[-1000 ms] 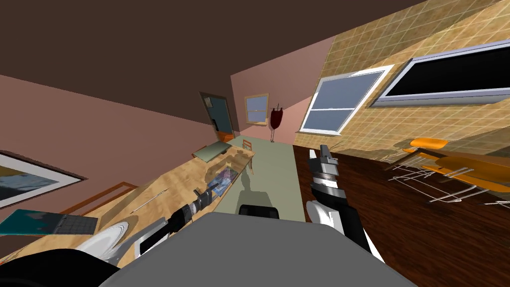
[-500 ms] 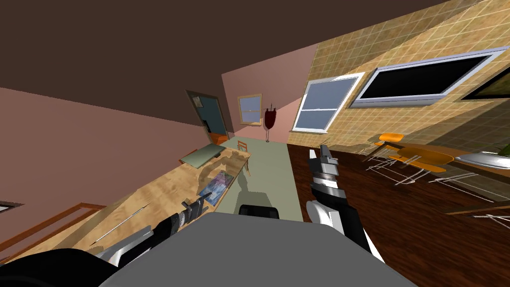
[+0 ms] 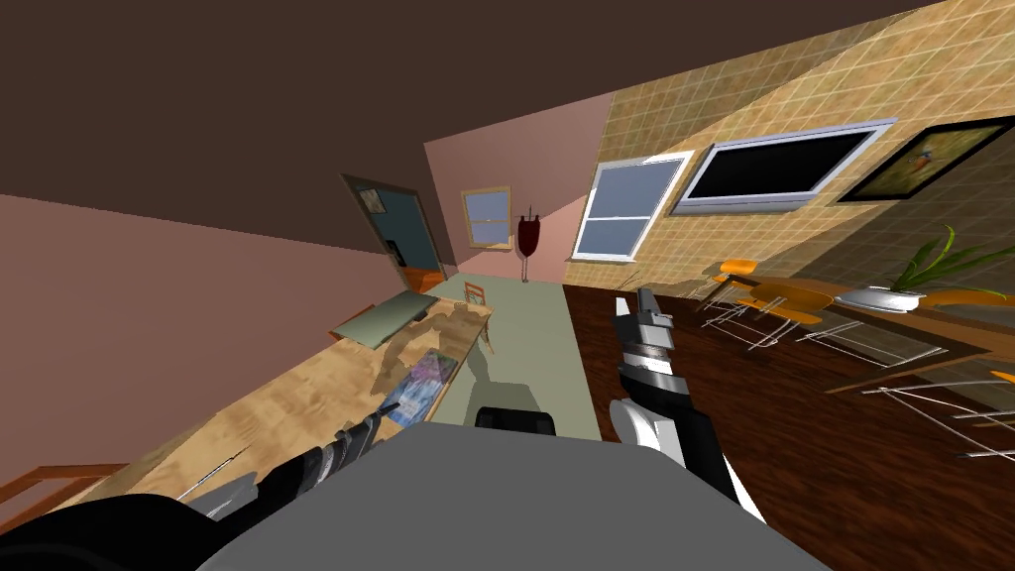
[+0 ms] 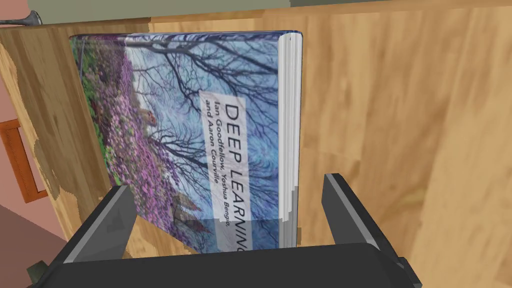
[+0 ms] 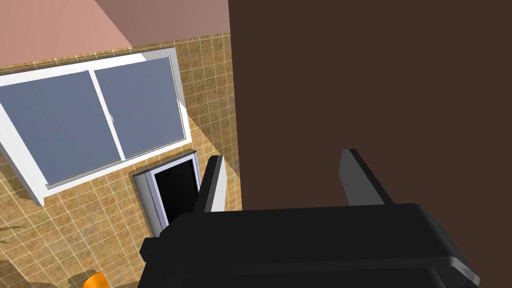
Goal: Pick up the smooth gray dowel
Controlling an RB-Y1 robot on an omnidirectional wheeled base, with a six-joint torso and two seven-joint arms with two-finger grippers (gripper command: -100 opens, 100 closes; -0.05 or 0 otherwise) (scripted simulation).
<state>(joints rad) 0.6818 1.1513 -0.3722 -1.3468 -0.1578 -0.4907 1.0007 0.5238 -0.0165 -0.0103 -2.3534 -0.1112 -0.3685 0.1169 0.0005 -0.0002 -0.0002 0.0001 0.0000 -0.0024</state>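
While the left gripper (image 4: 227, 187) hangs with its blades wide apart over the purple-and-blue hardcover book (image 4: 190, 125) on the light wooden table (image 4: 400, 125), the thin smooth grey dowel (image 3: 213, 473) lies flat on that table beside the left forearm, well apart from the book. It looks light, stiff and slippery, apt to roll; I would pinch it mid-length, across its axis. The raised right gripper (image 5: 284, 165) gapes too

pink walls (image 3: 149, 297) meet a tan tiled wall (image 3: 773, 89) with a window (image 3: 624, 213); dark wood floor (image 3: 793, 446), long wooden surface (image 3: 287, 397), orange chairs (image 3: 783, 302).
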